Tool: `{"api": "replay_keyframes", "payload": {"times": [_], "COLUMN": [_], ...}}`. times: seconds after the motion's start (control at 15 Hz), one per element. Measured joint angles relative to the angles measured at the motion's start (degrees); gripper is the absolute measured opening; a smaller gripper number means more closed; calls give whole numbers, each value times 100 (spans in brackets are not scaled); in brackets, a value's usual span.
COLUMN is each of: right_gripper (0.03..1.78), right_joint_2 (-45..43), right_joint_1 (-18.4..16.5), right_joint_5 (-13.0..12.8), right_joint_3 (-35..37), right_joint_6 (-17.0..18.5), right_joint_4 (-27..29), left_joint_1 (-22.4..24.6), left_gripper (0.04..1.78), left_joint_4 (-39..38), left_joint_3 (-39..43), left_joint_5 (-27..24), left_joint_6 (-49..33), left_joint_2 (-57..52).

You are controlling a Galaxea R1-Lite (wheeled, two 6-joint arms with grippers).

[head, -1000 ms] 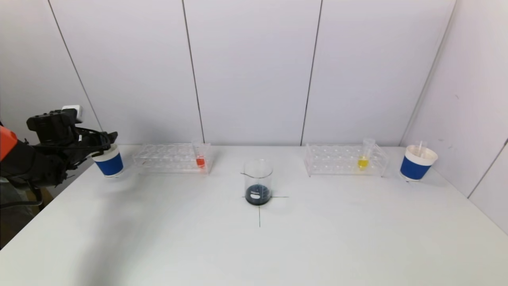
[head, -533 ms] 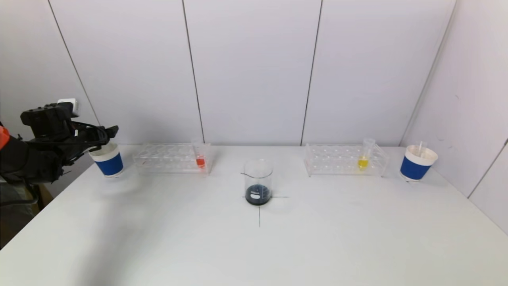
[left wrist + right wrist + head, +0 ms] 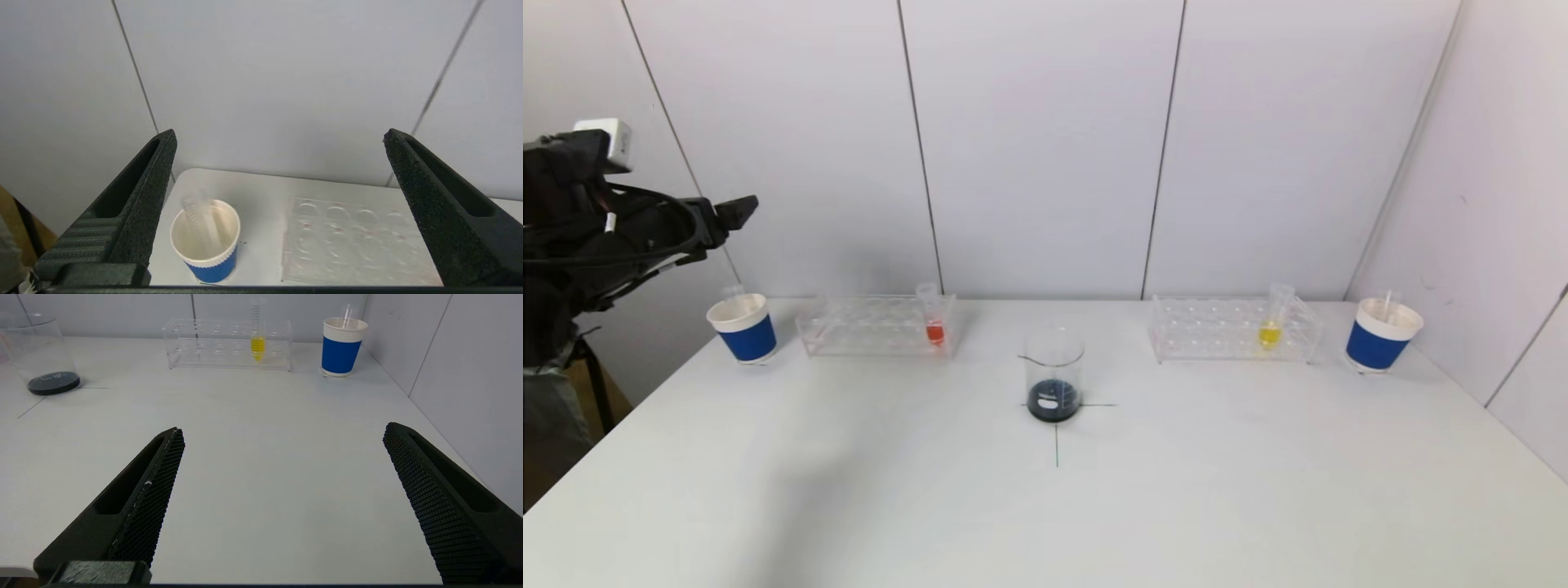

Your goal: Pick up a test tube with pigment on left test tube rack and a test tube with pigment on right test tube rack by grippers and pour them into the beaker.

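Note:
The left rack (image 3: 874, 325) holds one tube with red pigment (image 3: 934, 327) at its right end. A tube with yellow pigment (image 3: 1270, 327) stands in the right rack (image 3: 1229, 328). Between the racks, the glass beaker (image 3: 1054, 376) holds dark liquid at its bottom. My left gripper (image 3: 727, 216) hangs high at the far left, above the left cup, open and empty (image 3: 280, 136). My right gripper (image 3: 284, 435) is open and empty, well above the near right table, out of the head view. From there I see the yellow tube (image 3: 257, 343) and the beaker (image 3: 41, 355).
A blue paper cup (image 3: 742, 327) left of the left rack has an empty tube (image 3: 200, 220) leaning inside it. A second blue cup (image 3: 1380, 333) with an empty tube stands right of the right rack. Walls close in behind and on the right.
My left gripper has opened fully and risen up and back from the left cup, leaving the empty tube in it. The right arm has not moved.

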Motion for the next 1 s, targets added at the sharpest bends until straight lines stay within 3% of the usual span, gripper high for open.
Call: {"api": "replay_keyframes", "payload": {"times": [0.67, 1.0], "right_gripper": [177, 177], "right_joint_2": [0, 0], "right_joint_1": [0, 0], "right_joint_5": [0, 0], "right_joint_3": [0, 0], "right_joint_6": [-1, -1], "right_joint_4": [-1, -1], "left_joint_1": [-252, -1080], "left_gripper": [176, 176], "left_joint_4": [958, 2374], "left_joint_3": [2968, 3722], "left_joint_5": [-408, 74], "left_joint_6": [-90, -63], "left_joint_2": [-4146, -6257]}}
